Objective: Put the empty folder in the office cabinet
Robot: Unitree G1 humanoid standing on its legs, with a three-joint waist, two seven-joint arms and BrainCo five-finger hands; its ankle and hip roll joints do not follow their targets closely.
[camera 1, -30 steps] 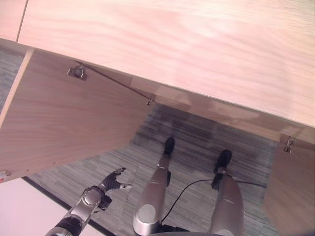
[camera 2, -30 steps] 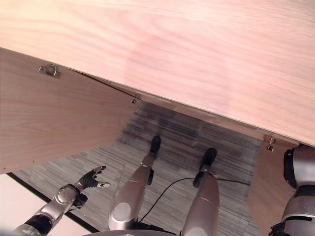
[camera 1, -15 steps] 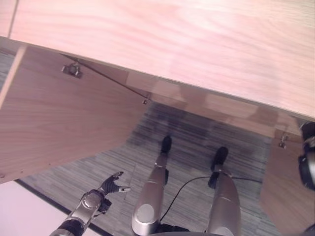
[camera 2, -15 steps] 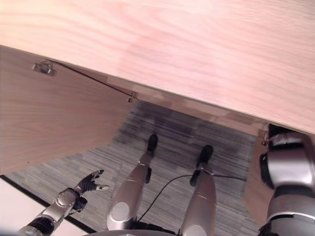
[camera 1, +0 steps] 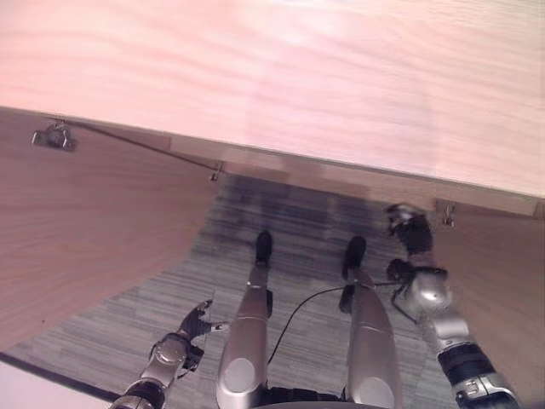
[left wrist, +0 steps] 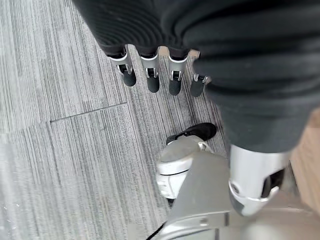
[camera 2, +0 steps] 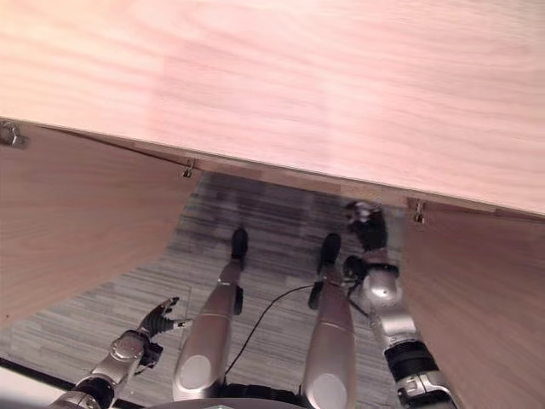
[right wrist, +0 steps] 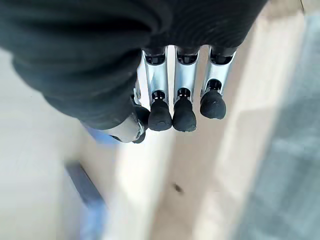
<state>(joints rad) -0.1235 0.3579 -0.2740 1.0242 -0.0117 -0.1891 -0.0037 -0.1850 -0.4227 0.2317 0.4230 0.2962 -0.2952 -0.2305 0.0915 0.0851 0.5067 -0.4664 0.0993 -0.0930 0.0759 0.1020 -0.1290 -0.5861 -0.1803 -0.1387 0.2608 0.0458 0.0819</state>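
The wooden office cabinet (camera 1: pixel 298 77) stands before me with both doors swung open, the left door (camera 1: pixel 85 230) and the right door (camera 1: pixel 502 290). My right hand (camera 1: pixel 410 232) is raised to the cabinet's lower front edge beside the right door's hinge (camera 1: pixel 444 213). Its fingers (right wrist: pixel 159 95) are curled shut and hold nothing. Past them lies a blurred blue and dark shape (right wrist: pixel 92 215); I cannot tell what it is. My left hand (camera 1: pixel 192 325) hangs low over the grey carpet, fingers (left wrist: pixel 152 75) straight and empty.
Grey striped carpet (camera 1: pixel 128 324) covers the floor between the two open doors. A metal hinge (camera 1: pixel 53 136) sits on the left door's inner face. A pale floor strip (camera 1: pixel 34 392) shows at the lower left.
The camera has swung, shifting the whole picture. My right arm has moved left from the right edge and reached toward the cabinet front by the right door. The left hand stays low.
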